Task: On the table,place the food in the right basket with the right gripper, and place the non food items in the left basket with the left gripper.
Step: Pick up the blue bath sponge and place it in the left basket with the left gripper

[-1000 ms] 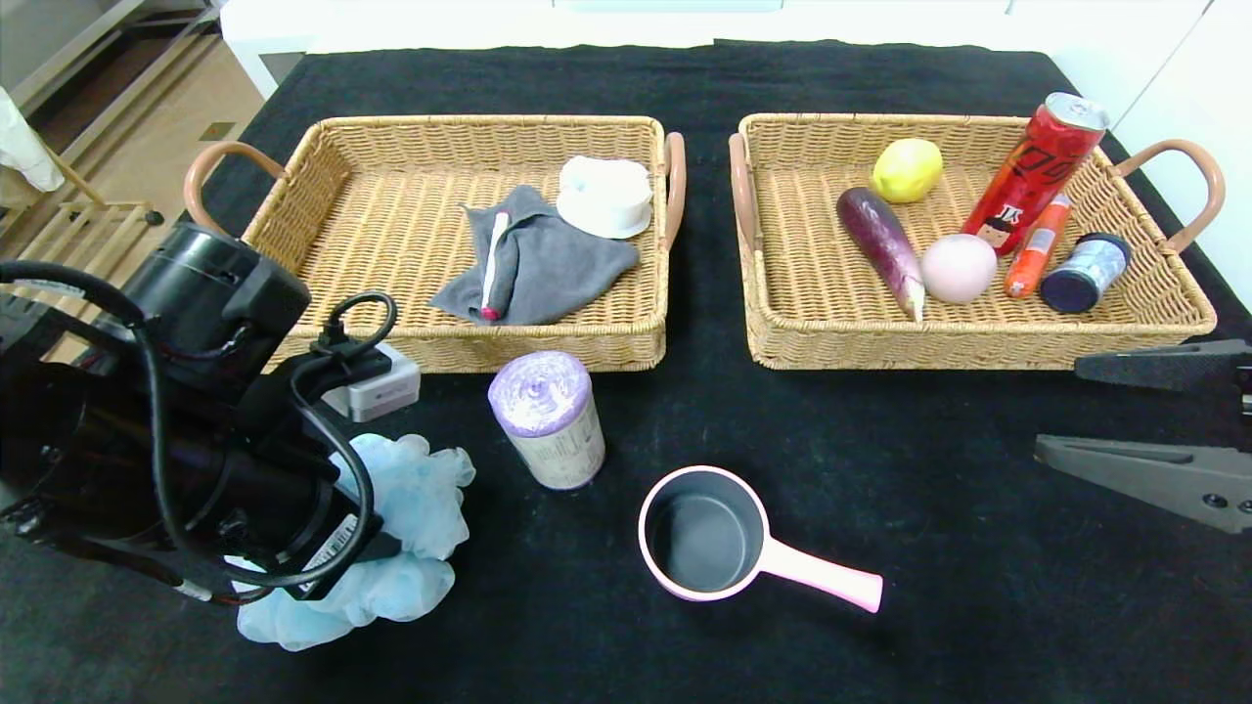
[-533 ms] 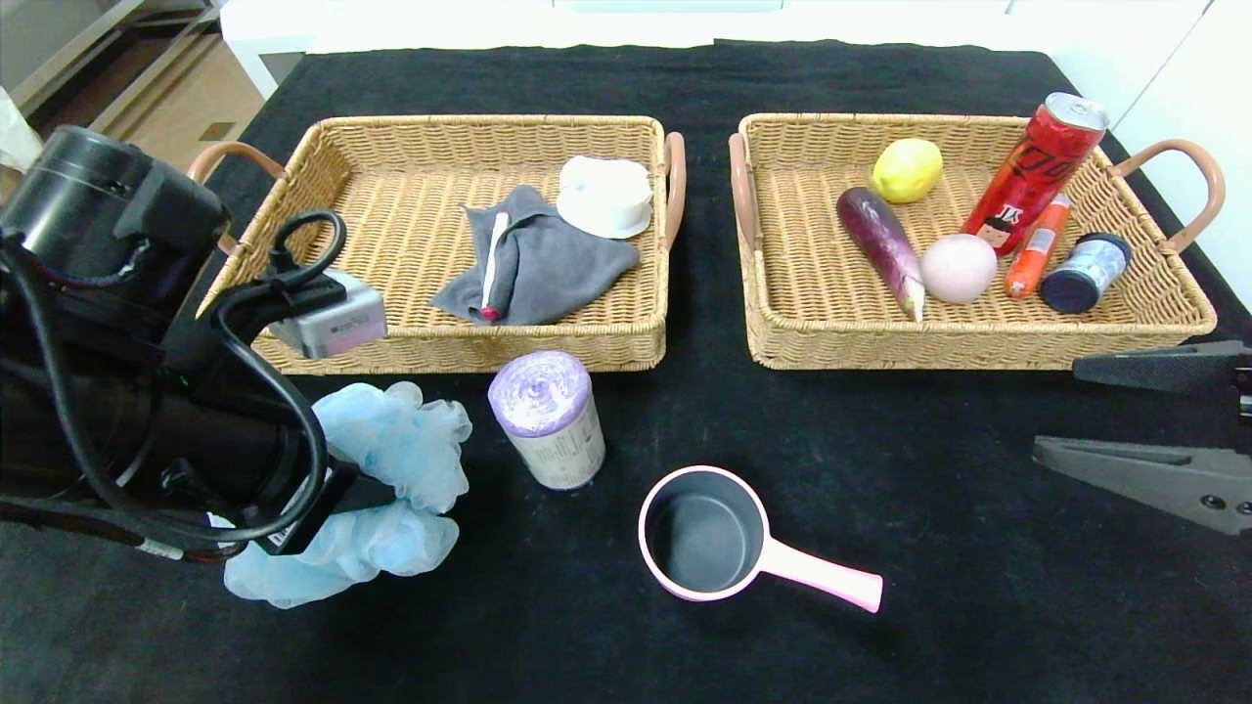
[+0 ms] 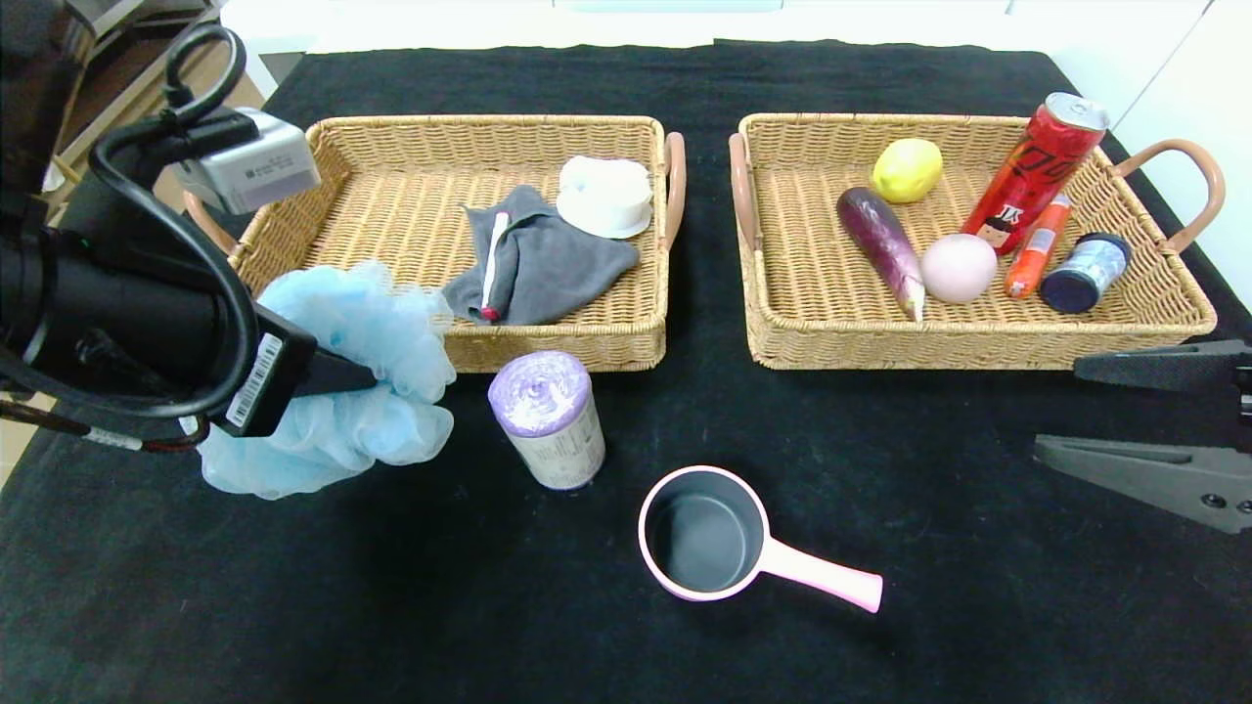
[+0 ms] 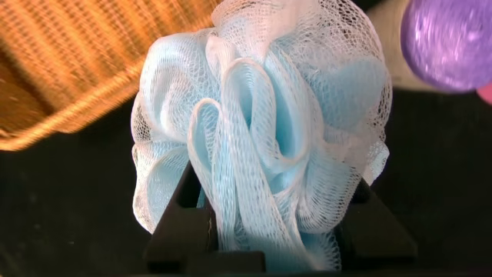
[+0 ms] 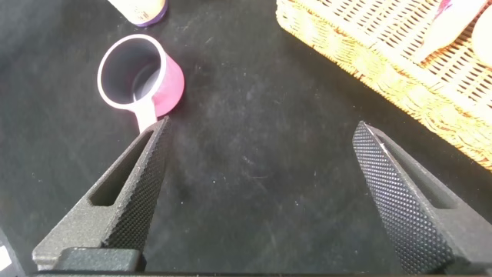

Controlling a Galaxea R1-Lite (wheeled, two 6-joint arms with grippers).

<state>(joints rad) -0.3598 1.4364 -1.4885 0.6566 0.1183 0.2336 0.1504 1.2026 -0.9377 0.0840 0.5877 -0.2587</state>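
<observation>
Head view: left claw [image 3: 377,376] clenched on blue pouf [image 3: 333,391] just off left basket's [image 3: 391,127] near-left corner, basket lying ahead-right; right claw [image 3: 1154,430] released, parked.

we've got tan wood-look floor [image 3: 147,83] showing upper left of the frame, white surfaces [image 3: 626,24] along the top edge, plain white wall [image 3: 1193,88] upper right, bright even light
</observation>
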